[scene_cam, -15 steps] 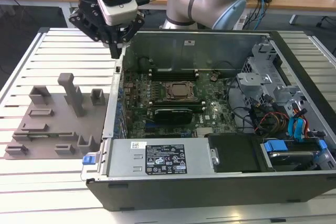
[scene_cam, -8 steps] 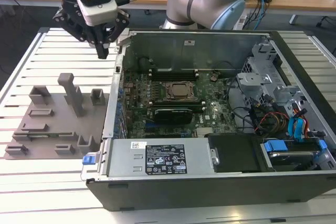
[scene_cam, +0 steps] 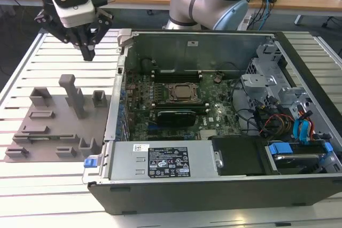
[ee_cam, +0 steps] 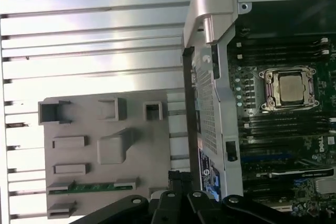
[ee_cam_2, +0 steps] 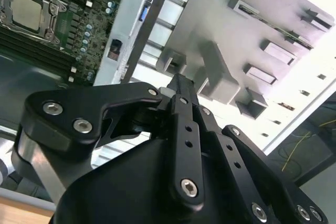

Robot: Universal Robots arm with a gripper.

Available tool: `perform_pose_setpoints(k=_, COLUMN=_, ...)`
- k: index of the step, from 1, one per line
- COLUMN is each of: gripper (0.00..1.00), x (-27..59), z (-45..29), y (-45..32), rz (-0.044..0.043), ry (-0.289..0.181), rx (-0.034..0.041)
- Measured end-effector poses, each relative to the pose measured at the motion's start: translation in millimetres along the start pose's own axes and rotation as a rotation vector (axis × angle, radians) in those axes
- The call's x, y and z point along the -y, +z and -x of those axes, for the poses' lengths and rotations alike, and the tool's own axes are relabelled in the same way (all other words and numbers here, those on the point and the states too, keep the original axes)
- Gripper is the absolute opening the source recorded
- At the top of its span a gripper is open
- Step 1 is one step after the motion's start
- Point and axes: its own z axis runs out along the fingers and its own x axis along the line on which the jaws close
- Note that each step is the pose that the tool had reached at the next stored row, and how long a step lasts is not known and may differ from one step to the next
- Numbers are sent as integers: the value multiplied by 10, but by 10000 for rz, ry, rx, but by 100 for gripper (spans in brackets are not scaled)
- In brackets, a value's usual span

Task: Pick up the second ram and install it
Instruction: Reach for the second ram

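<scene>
We record a white slatted metal table [scene_cam: 32, 196] carrying two items. Toward the exterior view's left lies a flat grey plastic tray [scene_cam: 59, 125] with raised blocks and one tall upright post [scene_cam: 75, 95]. Just beside it, toward the exterior view's right, stands an open black desktop computer case [scene_cam: 214, 196]. Inside we note a green motherboard [scene_cam: 219, 117] with a square metallic CPU [scene_cam: 183, 92] seated in its socket, a silver power supply box [scene_cam: 128, 158] along the near wall, a grey metal drive cage [scene_cam: 270, 86] and a blue drive caddy [scene_cam: 296, 149]. A wooden desk [scene_cam: 304, 1] stands behind
</scene>
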Motion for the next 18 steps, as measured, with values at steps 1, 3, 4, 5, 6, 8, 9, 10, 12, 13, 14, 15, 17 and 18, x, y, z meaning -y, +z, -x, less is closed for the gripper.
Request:
perform_pose_setpoints(k=1, gripper=10, x=4, z=-51, y=1, rz=0, ry=1, rx=0)
perform_pose_setpoints(k=3, gripper=10, x=9, z=-115, y=2, rz=1, ry=0, rx=0)
perform_pose_setpoints(k=4, gripper=10, x=11, z=-141, y=3, rz=0, ry=-1, rx=0)
perform_pose_setpoints(k=5, gripper=10, x=15, z=-192, y=4, rz=0, ry=-1, rx=0)
perform_pose_setpoints(k=6, gripper=10, x=17, z=-217, y=6, rz=1, ry=0, rx=0)
perform_pose_setpoints(k=8, gripper=10, x=22, z=-291, y=9, rz=0, ry=0, rx=0)
perform_pose_setpoints(k=9, gripper=10, x=26, z=-344, y=13, rz=1, ry=0, rx=0)
perform_pose_setpoints(k=10, gripper=10, x=30, z=-387, y=16, rz=0, ry=-1, rx=0)
perform_pose_setpoints(k=12, gripper=10, x=36, z=-464, y=21, rz=1, ry=0, rx=0)
perform_pose_setpoints(k=13, gripper=10, x=41, z=-525, y=25, rz=1, ry=0, rx=0)
perform_pose_setpoints(k=14, gripper=10, x=44, z=-562, y=27, rz=0, ry=0, rx=0)
perform_pose_setpoints(k=15, gripper=10, x=45, z=-579, y=28, rz=0, ry=0, rx=0)
perform_pose_setpoints(k=17, gripper=10, x=48, z=-613, y=31, rz=1, ry=-1, rx=0)
perform_pose_setpoints(k=18, gripper=10, x=50, z=-635, y=33, rz=1, ry=-1, rx=0)
